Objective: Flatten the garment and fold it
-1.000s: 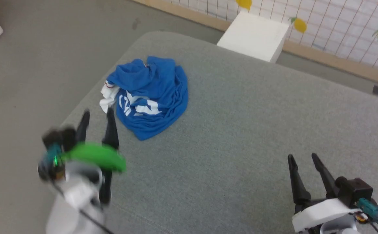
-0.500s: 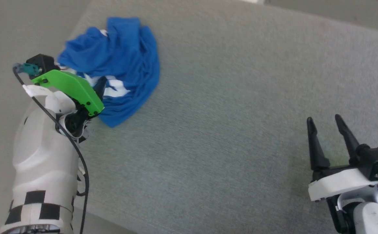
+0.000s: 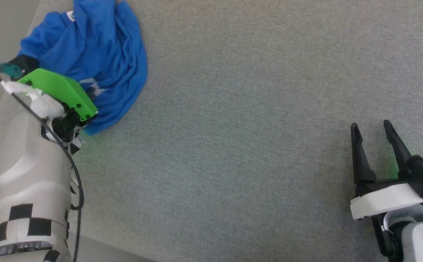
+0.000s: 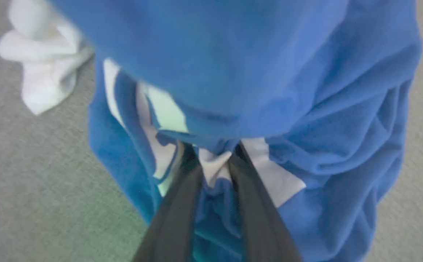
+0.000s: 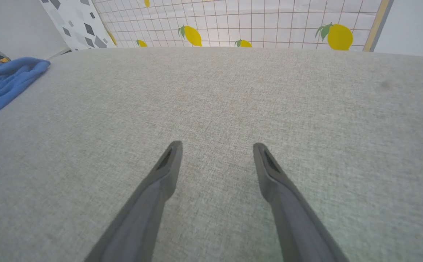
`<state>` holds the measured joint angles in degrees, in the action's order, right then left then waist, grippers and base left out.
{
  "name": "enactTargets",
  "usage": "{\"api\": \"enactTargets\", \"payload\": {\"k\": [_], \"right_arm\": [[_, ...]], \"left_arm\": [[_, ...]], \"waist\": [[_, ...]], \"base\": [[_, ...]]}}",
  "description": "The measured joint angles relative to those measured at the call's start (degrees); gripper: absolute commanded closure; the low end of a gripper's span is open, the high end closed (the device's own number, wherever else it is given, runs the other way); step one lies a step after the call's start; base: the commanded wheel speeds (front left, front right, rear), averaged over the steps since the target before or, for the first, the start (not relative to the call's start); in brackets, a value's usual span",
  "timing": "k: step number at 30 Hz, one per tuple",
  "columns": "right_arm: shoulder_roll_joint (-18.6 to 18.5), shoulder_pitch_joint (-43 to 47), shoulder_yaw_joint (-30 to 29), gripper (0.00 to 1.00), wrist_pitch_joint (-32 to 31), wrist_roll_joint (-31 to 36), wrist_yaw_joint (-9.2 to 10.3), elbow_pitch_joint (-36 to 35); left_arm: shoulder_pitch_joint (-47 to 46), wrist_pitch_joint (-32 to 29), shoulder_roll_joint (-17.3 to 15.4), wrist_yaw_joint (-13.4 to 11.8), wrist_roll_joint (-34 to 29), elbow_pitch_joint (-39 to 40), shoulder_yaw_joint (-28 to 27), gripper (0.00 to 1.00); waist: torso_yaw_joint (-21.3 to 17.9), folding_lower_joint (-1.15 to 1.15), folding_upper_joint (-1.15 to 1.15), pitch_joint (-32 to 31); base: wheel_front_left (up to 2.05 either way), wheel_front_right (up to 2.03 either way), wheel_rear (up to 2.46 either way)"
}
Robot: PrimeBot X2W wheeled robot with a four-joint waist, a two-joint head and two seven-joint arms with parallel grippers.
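The garment (image 3: 98, 47) lies crumpled in a heap at the top left of the grey padded surface (image 3: 233, 109), royal blue with white lettering showing in its folds. A white sleeve (image 4: 40, 72) sticks out at its side. My left gripper (image 4: 214, 154) is at the heap's near edge, shut on a bunched fold of blue and white cloth; in the head view its green cover (image 3: 58, 91) hides the fingers. My right gripper (image 3: 370, 124) rests open at the lower right, far from the garment (image 5: 0, 80), with nothing between its fingers (image 5: 167, 163).
The padded surface's left edge (image 3: 22, 40) runs just beside the garment, with floor beyond. A wall panel with a grid and lemon pattern (image 5: 233, 22) stands past the far edge in the right wrist view.
The head camera has tilted down, shifting the whole picture. My left gripper has gone from open beside the heap onto its near edge and closed on cloth. The right gripper stays open.
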<state>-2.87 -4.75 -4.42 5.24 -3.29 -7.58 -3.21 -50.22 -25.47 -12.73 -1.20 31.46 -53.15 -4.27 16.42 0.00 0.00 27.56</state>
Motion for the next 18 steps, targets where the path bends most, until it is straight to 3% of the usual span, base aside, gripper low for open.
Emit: {"api": "enactTargets", "payload": {"k": [4, 10, 18], "right_arm": [[0.0, 0.02, 0.34, 0.0, 0.69, -0.26, 0.0, 1.59], [0.01, 0.1, 0.68, 0.0, 3.21, -2.52, 0.0, 5.64], [0.02, 0.39, 2.38, 0.0, 6.58, -6.56, 0.0, 11.5]], "left_arm": [[0.94, 8.36, 0.65, 0.32, 1.48, 1.57, -1.89, 1.0], [-3.43, 16.27, -0.05, 5.36, 2.76, 8.98, -2.24, 1.0], [-14.16, 14.45, 0.34, 7.28, 2.22, 17.44, 3.15, 1.0]], "waist": [[0.0, 0.0, 0.0, -1.49], [0.44, 0.0, 0.0, -6.02], [-0.7, 0.0, 0.0, -13.91]], "base": [[0.0, 0.0, 0.0], [0.0, 0.0, 0.0], [0.0, 0.0, 0.0]]}}
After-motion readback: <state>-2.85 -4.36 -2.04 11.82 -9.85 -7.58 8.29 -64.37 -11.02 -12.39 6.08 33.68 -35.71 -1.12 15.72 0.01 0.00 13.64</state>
